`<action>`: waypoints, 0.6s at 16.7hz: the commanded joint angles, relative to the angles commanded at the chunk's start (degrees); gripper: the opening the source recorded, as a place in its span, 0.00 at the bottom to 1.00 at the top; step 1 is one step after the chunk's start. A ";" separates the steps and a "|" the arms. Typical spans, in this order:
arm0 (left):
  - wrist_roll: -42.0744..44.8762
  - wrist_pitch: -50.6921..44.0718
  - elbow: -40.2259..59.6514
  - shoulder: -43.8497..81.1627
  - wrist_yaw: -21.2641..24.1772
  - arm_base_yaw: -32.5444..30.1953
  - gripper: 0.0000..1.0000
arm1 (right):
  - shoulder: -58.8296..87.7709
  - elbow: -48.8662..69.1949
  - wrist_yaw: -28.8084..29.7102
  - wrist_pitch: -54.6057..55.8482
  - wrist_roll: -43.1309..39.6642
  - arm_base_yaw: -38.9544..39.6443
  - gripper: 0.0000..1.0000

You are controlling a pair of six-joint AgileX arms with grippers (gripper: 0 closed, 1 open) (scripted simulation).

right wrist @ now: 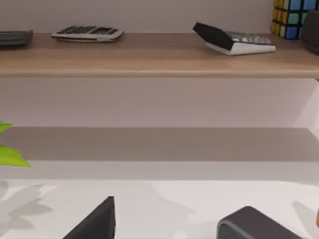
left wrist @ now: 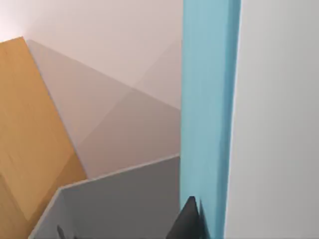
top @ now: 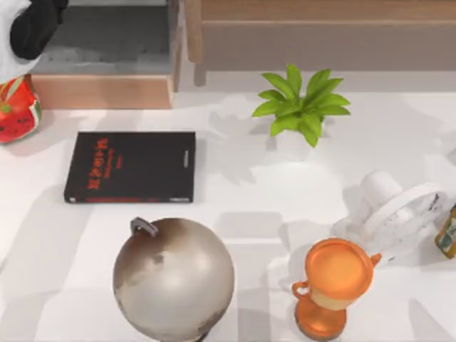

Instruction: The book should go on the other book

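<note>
Top view, flat matte black book [top: 130, 167]

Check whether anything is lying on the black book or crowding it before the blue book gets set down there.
Nothing visible lies on the black book; its cover is bare. The globe stands close by its near edge without touching it, and a watermelon-patterned object sits off its far-left corner. The blue book shows close up in the left wrist view.

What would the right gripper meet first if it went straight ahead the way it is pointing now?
Probably nothing soon: ahead of the right gripper lies bare white table, then the back wall under the wooden shelf. The green plant sits off to one side of that line. Depth is hard to judge.
</note>
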 joint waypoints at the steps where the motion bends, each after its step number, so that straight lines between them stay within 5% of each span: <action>1: 5.05 -0.32 -1.91 -2.68 -0.43 -0.25 0.00 | 0.00 0.00 0.00 0.00 0.00 0.00 1.00; 10: 43.88 -0.40 -24.89 -19.36 -5.05 -6.68 0.00 | 0.00 0.00 0.00 0.00 0.00 0.00 1.00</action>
